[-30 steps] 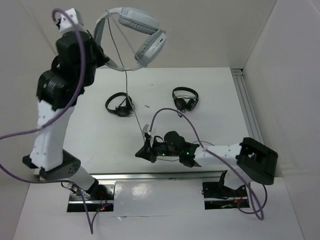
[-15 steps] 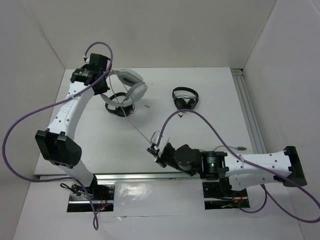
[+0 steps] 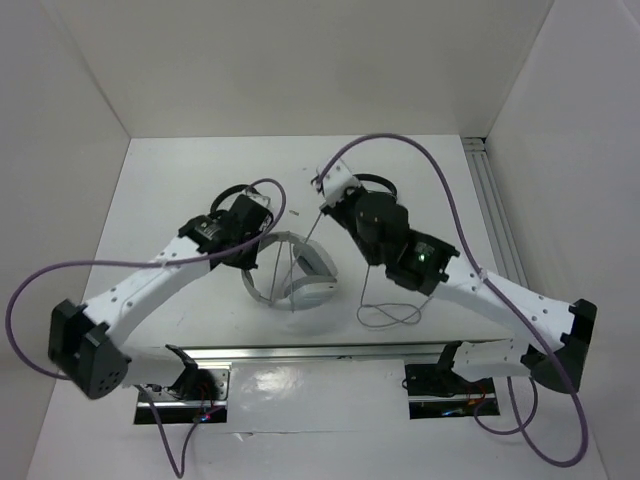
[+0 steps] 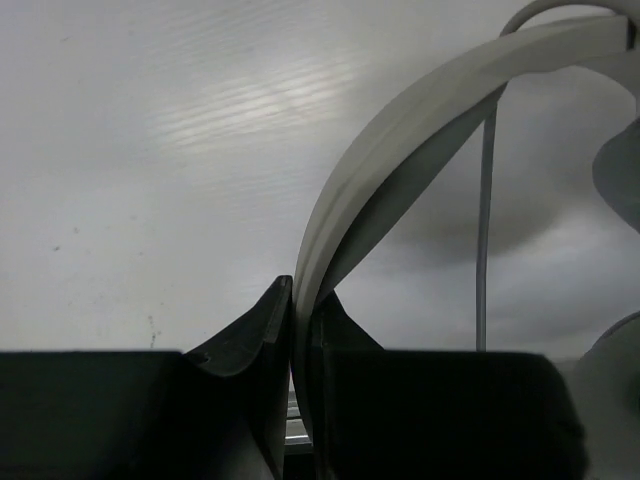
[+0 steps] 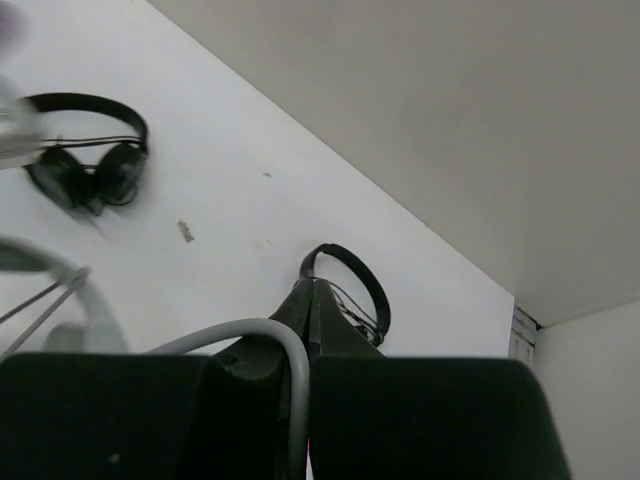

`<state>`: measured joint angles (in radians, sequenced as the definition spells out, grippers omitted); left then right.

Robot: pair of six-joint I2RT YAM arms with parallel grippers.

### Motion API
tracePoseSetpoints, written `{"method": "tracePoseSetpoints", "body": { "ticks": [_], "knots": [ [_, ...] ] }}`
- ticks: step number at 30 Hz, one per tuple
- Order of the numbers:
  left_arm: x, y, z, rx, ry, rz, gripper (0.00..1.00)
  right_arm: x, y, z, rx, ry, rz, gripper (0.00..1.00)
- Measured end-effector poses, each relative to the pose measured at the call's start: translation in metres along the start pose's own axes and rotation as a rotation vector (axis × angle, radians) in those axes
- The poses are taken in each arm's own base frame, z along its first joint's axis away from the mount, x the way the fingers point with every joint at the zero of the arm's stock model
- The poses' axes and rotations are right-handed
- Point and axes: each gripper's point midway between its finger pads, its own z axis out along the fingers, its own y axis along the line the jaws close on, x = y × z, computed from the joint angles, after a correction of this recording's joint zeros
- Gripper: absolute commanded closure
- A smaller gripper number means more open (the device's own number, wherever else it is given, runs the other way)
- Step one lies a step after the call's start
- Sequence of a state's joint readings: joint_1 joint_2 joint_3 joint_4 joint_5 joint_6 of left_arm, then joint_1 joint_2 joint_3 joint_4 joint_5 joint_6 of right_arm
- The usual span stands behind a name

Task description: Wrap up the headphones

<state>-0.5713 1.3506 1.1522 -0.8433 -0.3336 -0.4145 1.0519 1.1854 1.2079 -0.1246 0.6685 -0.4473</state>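
Observation:
The white and light-grey headphones (image 3: 303, 277) sit at the middle front of the table, headband toward the left. My left gripper (image 3: 258, 244) is shut on the wide headband (image 4: 400, 130), which runs up from between the fingertips (image 4: 270, 310). My right gripper (image 3: 325, 200) is behind the headphones, shut on the thin grey cable (image 5: 255, 335). The cable (image 3: 310, 235) runs taut from the right gripper down to the headphones, and slack cable (image 3: 390, 316) lies looped near the front edge. A straight run of cable (image 4: 486, 220) shows beside the headband.
One small black headphone set (image 3: 232, 196) lies just behind my left gripper, also seen in the right wrist view (image 5: 85, 165). The other (image 5: 350, 280) lies beyond my right fingertips, mostly hidden under the arm (image 3: 378, 183). White walls enclose the table; a metal rail (image 3: 490, 200) runs along the right.
My left arm swung the headphones down from high at the back to the table's middle front. My right gripper moved with the cable from the front to behind the headphones.

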Motion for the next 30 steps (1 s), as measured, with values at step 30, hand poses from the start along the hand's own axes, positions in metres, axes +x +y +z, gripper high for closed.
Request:
{"method": "tracePoseSetpoints", "body": {
  "ticks": [30],
  "knots": [
    [-0.216, 0.012, -0.358, 0.348, -0.985, -0.267, 1.0, 0.094, 0.175, 0.059, -0.847, -0.017, 0.833, 0.97]
  ]
}}
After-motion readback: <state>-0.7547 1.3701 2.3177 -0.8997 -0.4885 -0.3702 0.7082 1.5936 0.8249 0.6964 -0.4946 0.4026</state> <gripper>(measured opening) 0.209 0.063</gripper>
